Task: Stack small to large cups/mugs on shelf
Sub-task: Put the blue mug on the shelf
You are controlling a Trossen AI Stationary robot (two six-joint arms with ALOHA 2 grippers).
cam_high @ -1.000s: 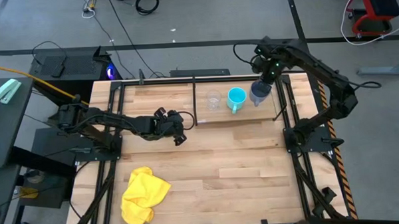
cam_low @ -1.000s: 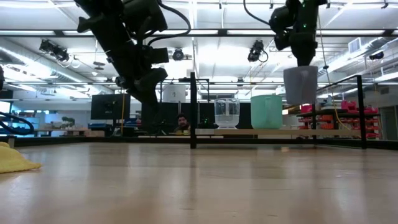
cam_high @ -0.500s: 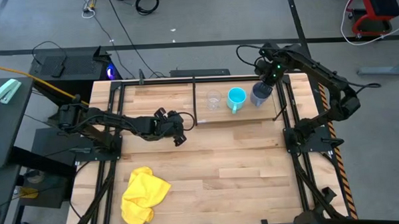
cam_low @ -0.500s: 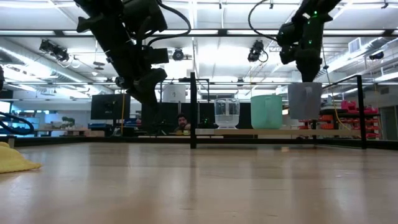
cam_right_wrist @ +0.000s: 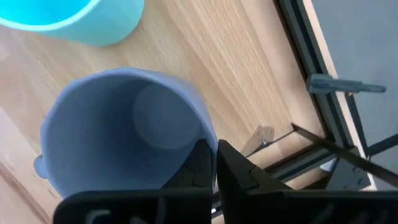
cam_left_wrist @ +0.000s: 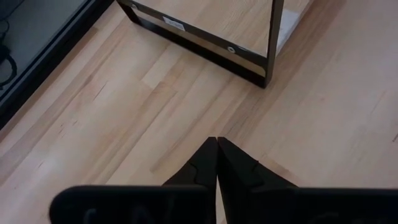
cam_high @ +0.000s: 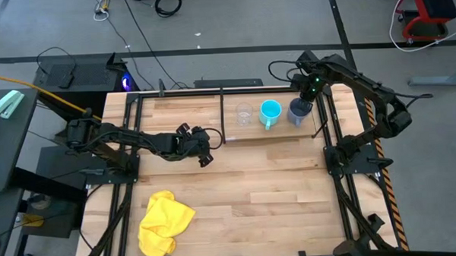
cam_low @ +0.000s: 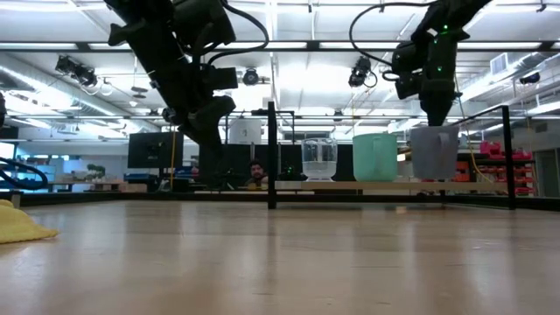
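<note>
On the shelf (cam_high: 251, 132) stand a clear glass cup (cam_high: 244, 114) and, to its right, a cyan mug (cam_high: 270, 111), both on their bases. My right gripper (cam_high: 305, 101) is shut on the grey-blue mug (cam_high: 297, 111) at the shelf's right end, beside the cyan mug (cam_right_wrist: 74, 18). In the low view the grey-blue mug (cam_low: 435, 153) is upright with its base down at the shelf board (cam_low: 350, 185). My left gripper (cam_high: 204, 155) is shut and empty above the tabletop, left of the shelf. My right gripper pinches the grey-blue mug's rim wall (cam_right_wrist: 208, 138), one finger inside the mug and one outside. The fingers come from above, pointing down. The mug is upright, its base at the level of the shelf board; whether it rests there I cannot tell.
A yellow cloth (cam_high: 164, 224) lies crumpled near the table's front left. Thin black uprights (cam_low: 271, 153) frame the shelf, and one stands close to the right of the held mug (cam_low: 509, 153). Bare tabletop stretches between the shelf and the near edge.
My right gripper has gone down with the grey-blue mug, from well above the shelf to the shelf board beside the cyan mug. The mug has stayed upright. The gripper has stayed shut on it.
</note>
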